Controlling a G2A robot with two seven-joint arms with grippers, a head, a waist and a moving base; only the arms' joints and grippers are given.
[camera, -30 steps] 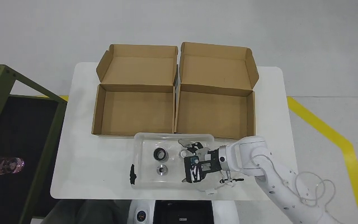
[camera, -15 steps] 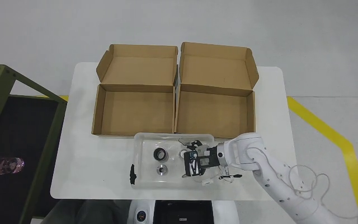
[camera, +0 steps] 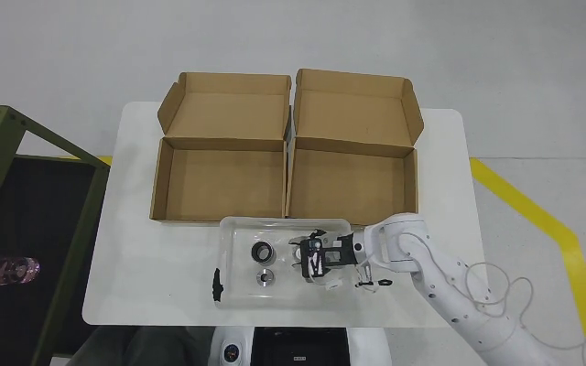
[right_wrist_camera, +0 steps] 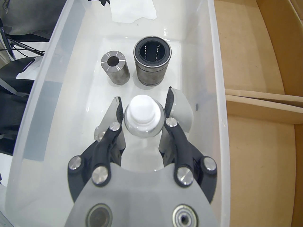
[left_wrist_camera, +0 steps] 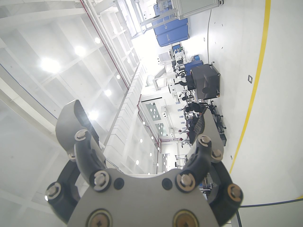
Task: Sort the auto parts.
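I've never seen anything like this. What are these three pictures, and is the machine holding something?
This is a two-armed robot at a white table. The top view looks down from above its arms: an open brown cardboard box beside a second cardboard box, and nearer the robot a clear plastic bin. The other pictures come from cameras on its wrists. The right gripper is down in the bin, around a small clear part with a white cap; whether it grips yet, I cannot tell. Near it stand a small grey metal cylinder and a wider dark metal sleeve. The left gripper points out into the hall, fingers open, empty.
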